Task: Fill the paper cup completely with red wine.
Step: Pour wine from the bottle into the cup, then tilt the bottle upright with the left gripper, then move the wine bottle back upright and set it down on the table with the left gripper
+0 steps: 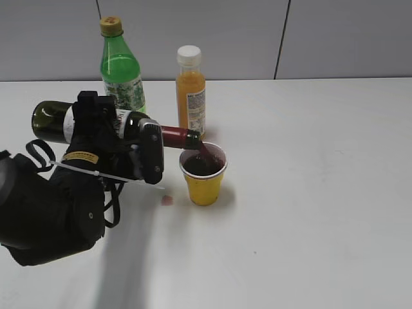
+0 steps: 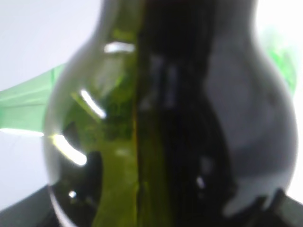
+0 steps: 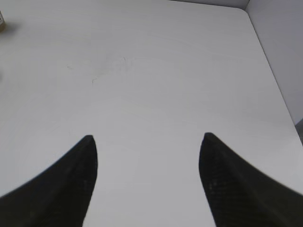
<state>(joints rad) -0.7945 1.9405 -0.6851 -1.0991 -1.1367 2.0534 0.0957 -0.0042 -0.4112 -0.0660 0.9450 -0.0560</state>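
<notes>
On the left of the exterior view, the left pincer (image 1: 119, 145) is clamped on the dark glass wine bottle (image 1: 51, 122), which lies nearly level above the white bench (image 1: 309, 193). Its white label is mostly hidden by the pincer, and the few letters showing are too small to read. The maroon neck (image 1: 180, 136) points right, with its mouth just over the near rim of the paper cup (image 1: 203, 174). In the left wrist view the bottle's shoulder (image 2: 189, 123) fills the picture, blurred, olive green on one side and near black on the other.

Behind the wine bottle stands a green soda bottle (image 1: 120, 64) with a yellow cap; its label print is unreadable. To its right stands an orange juice bottle (image 1: 190, 87) with a white cap, its label also too small to read.

A thin stream of red wine (image 1: 201, 162) falls into the yellow cup, which stands upright in front of the juice bottle, dark liquid high inside it. A small pink spot (image 1: 167, 200) lies on the bench left of the cup.

The right pincer (image 3: 147, 184) hangs over bare bench, its fingers spread apart and holding nothing.
</notes>
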